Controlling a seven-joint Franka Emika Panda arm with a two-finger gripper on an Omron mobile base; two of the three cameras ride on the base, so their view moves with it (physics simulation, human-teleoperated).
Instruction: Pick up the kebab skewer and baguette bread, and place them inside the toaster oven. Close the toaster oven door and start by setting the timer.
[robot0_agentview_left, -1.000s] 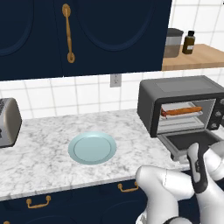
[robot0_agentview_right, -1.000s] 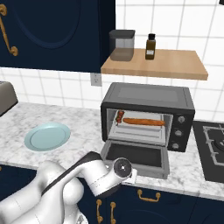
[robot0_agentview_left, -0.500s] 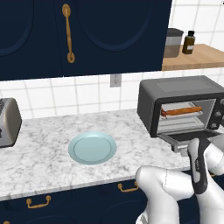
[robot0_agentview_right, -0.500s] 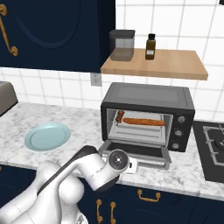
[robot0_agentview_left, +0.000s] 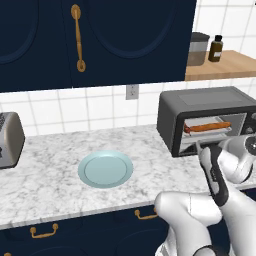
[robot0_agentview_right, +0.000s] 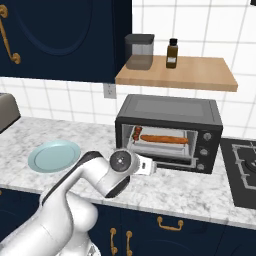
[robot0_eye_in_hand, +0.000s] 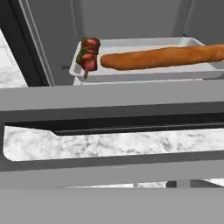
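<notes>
The toaster oven (robot0_agentview_right: 170, 112) stands on the counter's right side, and its inner tray (robot0_eye_in_hand: 144, 73) holds both foods. The kebab skewer (robot0_eye_in_hand: 88, 55) lies at the tray's left end, with the long baguette bread (robot0_eye_in_hand: 162, 57) beside it on the right. Both are also visible from the right base view: kebab skewer (robot0_agentview_right: 137, 132) and baguette bread (robot0_agentview_right: 165, 139). The toaster oven door (robot0_eye_in_hand: 109, 98) is tilted partway up, its grey frame crossing in front of the tray. My gripper (robot0_agentview_right: 149, 167) is against the door's lower front, open, holding nothing.
A light blue plate (robot0_agentview_left: 105, 169) lies on the marble counter (robot0_agentview_left: 50, 175) left of the oven. A silver toaster (robot0_agentview_left: 10, 140) sits at the far left. A wooden shelf (robot0_agentview_right: 175, 72) with a jar and a bottle hangs above the oven. A stove edge (robot0_agentview_right: 242, 170) is at right.
The oven door has swung from lying flat to partway up. My hand has risen toward the oven with it.
</notes>
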